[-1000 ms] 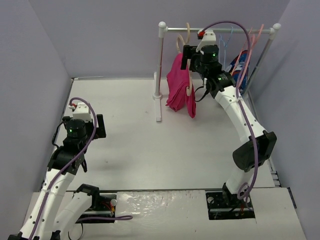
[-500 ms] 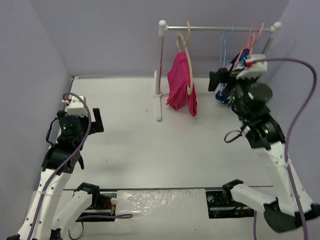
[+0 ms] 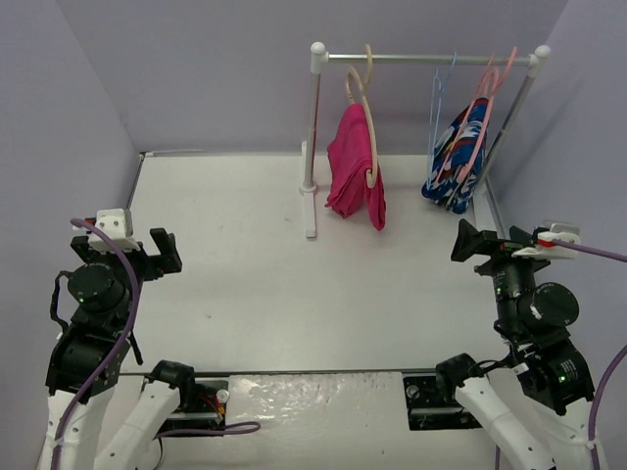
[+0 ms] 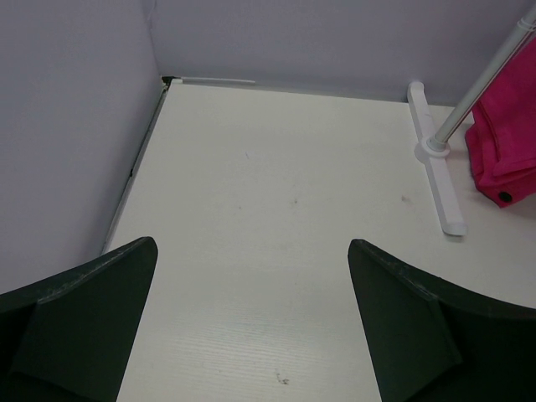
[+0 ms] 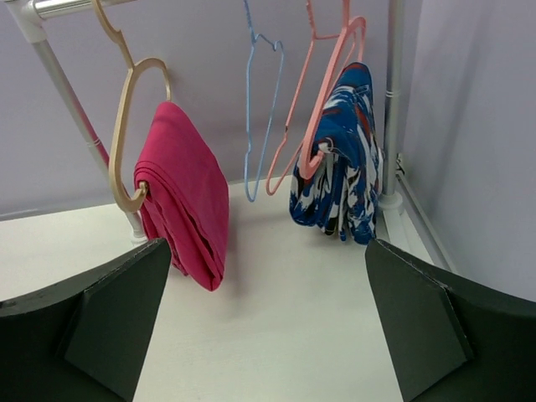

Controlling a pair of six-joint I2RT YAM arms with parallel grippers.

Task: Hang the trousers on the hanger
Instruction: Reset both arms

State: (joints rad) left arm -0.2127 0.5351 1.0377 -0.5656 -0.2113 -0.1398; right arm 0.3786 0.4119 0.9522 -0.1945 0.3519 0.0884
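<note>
The magenta trousers [image 3: 353, 178] hang folded over the bar of the beige hanger [image 3: 370, 122], whose hook sits on the rack rail [image 3: 421, 58] near its left post. The right wrist view shows the trousers [image 5: 186, 188] draped on the hanger [image 5: 122, 126] ahead and to the left. A corner of the trousers [image 4: 507, 155] shows at the right edge of the left wrist view. My left gripper [image 3: 125, 253] [image 4: 251, 251] is open over bare table at the near left. My right gripper [image 3: 505, 245] [image 5: 266, 247] is open and empty at the near right, well back from the rack.
A thin blue wire hanger [image 3: 438, 93] and salmon-pink hangers [image 3: 487, 83] hang further right on the rail, one carrying a blue patterned garment [image 3: 455, 162]. The rack's left post stands on a white foot [image 3: 311, 211]. Purple walls close in the table on three sides.
My right arm has pulled back from the hanger at the rack to the near right, its gripper opening fully. The left arm has drawn back toward the near left. The trousers stay on the hanger.
</note>
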